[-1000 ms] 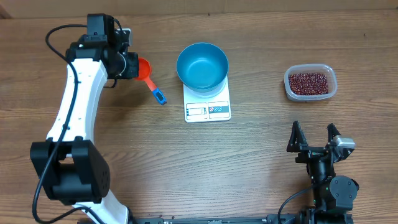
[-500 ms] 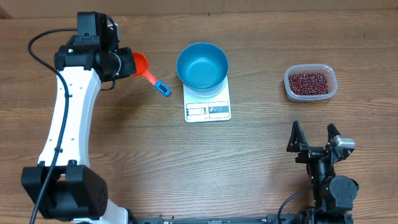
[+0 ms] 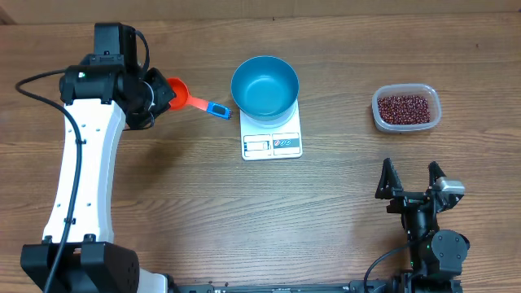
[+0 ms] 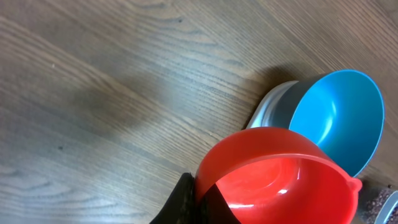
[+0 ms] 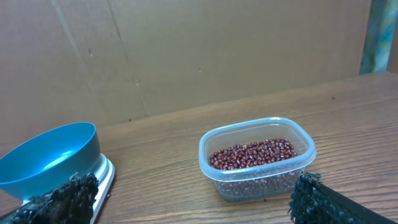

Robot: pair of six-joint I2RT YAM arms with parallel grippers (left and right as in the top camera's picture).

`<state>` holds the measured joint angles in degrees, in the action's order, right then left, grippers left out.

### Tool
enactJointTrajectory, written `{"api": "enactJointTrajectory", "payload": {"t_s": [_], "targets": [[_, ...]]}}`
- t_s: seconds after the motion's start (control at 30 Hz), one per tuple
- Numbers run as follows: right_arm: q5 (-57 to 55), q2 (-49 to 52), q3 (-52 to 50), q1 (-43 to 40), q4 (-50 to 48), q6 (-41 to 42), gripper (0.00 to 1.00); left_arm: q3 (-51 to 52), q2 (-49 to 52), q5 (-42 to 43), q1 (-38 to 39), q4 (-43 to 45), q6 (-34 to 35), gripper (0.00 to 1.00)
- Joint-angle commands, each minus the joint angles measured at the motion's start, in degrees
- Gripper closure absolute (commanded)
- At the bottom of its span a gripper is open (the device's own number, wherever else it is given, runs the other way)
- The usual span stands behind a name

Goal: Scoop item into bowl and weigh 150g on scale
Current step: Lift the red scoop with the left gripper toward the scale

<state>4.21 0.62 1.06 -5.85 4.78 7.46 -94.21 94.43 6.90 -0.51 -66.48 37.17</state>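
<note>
Left claw (image 3: 161,94) clamped on red scoop (image 3: 182,96), blue bowl (image 3: 264,85) just beside, beans (image 3: 404,108) well beyond, right claw (image 3: 412,181) spread apart

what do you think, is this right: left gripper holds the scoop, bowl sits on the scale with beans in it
Not quite. The overhead view shows the bowl empty; the beans lie in the tub. The rest holds: the left gripper holds the scoop and the bowl sits on the scale.

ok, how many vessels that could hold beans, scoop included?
3: blue bowl on the scale; clear tub of beans at the right; red scoop, empty, in the left gripper. None hidden that I can see.
</note>
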Motion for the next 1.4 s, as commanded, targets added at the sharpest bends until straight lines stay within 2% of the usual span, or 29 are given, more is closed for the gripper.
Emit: {"api": "enactJointTrajectory", "payload": {"t_s": [0.0,0.33,0.7,1.37], "targets": [[-0.5,-0.5,-0.6,0.4,-0.2,0.2,0.0,-0.5,-1.4,0.0,0.0,-0.8,2.8,0.96],[-0.5,-0.5,-0.6,0.4,-0.2,0.2,0.0,-0.5,-1.4,-4.6,1.9,-4.9,8.3,0.96],[-0.5,-0.5,-0.6,0.4,-0.2,0.2,0.0,-0.5,-1.4,-5.0,4.3,-5.0,8.3,0.96],[-0.2,-0.5,-0.6,0.4,-0.3,0.2,0.0,-0.5,-1.4,-5.4,4.4,-5.3,8.3,0.96]]}}
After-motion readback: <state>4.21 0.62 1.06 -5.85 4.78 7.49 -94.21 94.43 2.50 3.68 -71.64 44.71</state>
